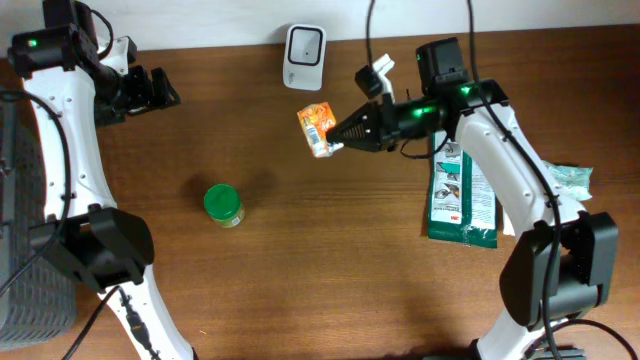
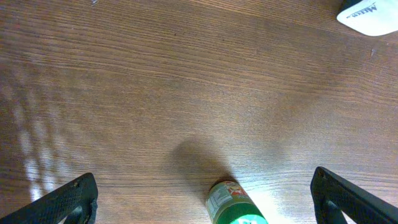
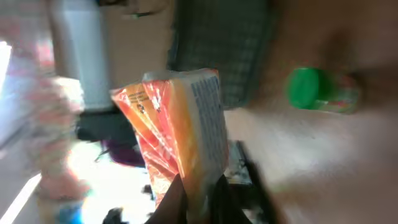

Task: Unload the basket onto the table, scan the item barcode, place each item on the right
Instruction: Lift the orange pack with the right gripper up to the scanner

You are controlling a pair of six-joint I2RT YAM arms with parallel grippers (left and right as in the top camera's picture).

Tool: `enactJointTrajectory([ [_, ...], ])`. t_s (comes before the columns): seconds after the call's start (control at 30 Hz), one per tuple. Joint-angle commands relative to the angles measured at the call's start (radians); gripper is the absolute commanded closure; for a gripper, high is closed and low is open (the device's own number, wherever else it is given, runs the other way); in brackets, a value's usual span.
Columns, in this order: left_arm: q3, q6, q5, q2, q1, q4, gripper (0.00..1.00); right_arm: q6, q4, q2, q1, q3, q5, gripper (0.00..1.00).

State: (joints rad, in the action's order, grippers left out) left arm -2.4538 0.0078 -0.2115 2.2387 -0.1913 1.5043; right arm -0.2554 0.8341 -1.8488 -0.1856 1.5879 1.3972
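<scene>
The right claw (image 1: 340, 141) is pinching one edge of the orange packet (image 1: 317, 129), holding it up over the surface (image 1: 300, 260) at five o'clock from the white scanner (image 1: 305, 56); I judge the tilt is meant to turn its barcode side toward the reader; the left claw (image 1: 160, 90) hangs spread wide and empty at nine o'clock, out of the way; a green-lidded jar (image 1: 223, 205) stands at seven o'clock from the packet; the packet's print is too blurred to read.

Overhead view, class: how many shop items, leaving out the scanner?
4: orange packet in right gripper, green-lidded jar left of centre, green pouch and pale packet by right arm, which may hide more.
</scene>
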Motion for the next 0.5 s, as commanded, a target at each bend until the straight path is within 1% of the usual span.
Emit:
enactJointTrajectory([
  [0.0, -0.009, 0.008, 0.000, -0.001, -0.004, 0.000, 0.01, -0.010, 0.035, 0.010, -0.064, 0.018, -0.404, 0.96],
  [0.03, -0.009, 0.008, 0.000, -0.001, -0.004, 0.000, 0.01, -0.012, 0.071, 0.010, -0.078, 0.033, -0.512, 0.96],
  [0.07, -0.009, 0.008, 0.000, -0.001, -0.004, 0.000, 0.01, -0.012, 0.142, 0.010, -0.098, 0.084, -0.683, 0.96],
  [0.1, -0.009, 0.008, 0.000, -0.001, -0.004, 0.000, 0.01, -0.004, 0.238, 0.008, -0.120, 0.189, -0.908, 0.96],
  [0.13, -0.009, 0.008, 0.000, -0.001, -0.004, 0.000, 0.01, -0.003, 0.291, 0.002, -0.139, 0.286, -1.087, 0.96],
  [0.17, -0.009, 0.008, 0.000, -0.001, -0.004, 0.000, 0.01, 0.015, 0.309, -0.006, -0.163, 0.377, -1.241, 0.96],
  [0.2, -0.009, 0.008, 0.000, -0.001, -0.004, 0.000, 0.01, 0.055, 0.283, -0.018, -0.193, 0.452, -1.432, 0.96],
  [0.27, -0.009, 0.008, 0.000, -0.001, -0.004, 0.000, 0.01, 0.175, 0.116, -0.040, -0.247, 0.473, -1.703, 0.96],
  [0.3, -0.009, 0.008, 0.000, -0.001, -0.004, 0.000, 0.01, 0.265, 0.001, -0.073, -0.261, 0.473, -1.786, 0.96],
  [0.33, -0.009, 0.008, -0.001, -0.001, -0.004, 0.000, 0.01, 0.306, -0.058, -0.095, -0.262, 0.473, -1.815, 0.96],
  [0.4, -0.009, 0.008, 0.000, -0.001, -0.004, 0.000, 0.01, 0.450, -0.253, -0.190, -0.258, 0.473, -1.862, 0.96],
  [0.47, -0.009, 0.008, 0.000, -0.001, -0.004, 0.000, 0.01, 0.590, -0.417, -0.278, -0.259, 0.473, -1.861, 0.96],
])
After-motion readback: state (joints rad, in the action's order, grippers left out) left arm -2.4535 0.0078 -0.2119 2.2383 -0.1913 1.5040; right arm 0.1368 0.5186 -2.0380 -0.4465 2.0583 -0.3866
